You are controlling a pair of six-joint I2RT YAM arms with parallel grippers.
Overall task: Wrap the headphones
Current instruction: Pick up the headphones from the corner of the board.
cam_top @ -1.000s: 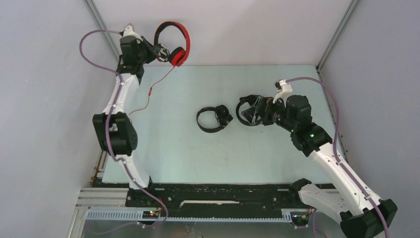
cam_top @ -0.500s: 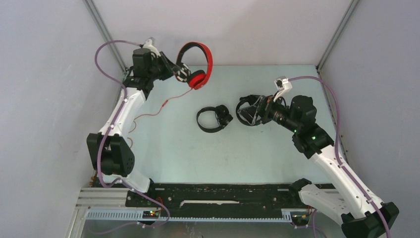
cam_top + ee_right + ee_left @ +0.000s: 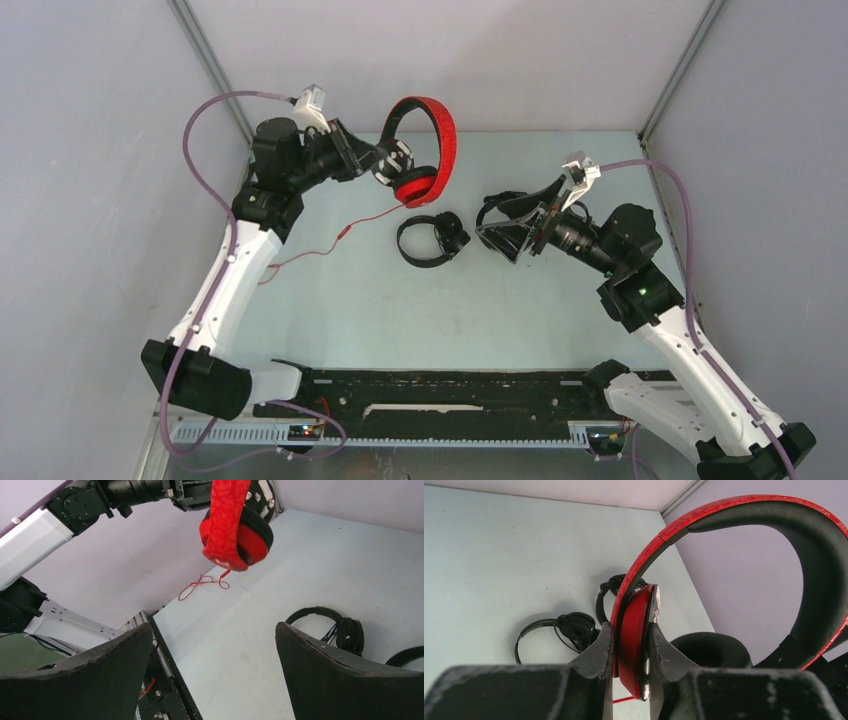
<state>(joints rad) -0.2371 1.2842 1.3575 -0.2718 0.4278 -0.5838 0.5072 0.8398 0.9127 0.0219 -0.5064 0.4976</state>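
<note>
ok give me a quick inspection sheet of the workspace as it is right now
surface: pale green table, carrying two black headsets.
job's things: red headset held up off the table; middle black headset lying flat; right black headset on the table, partly hidden in the top view.
clutter: nothing seen.
pincers: left pincer shut on a red earcup; right pincer wide open, holding nothing.
cables: red cable hangs from the red headset and trails loose over the table, unwrapped; purple arm cable loops off the table.
surroundings: plain grey walls, metal frame posts at the far corners.
</note>
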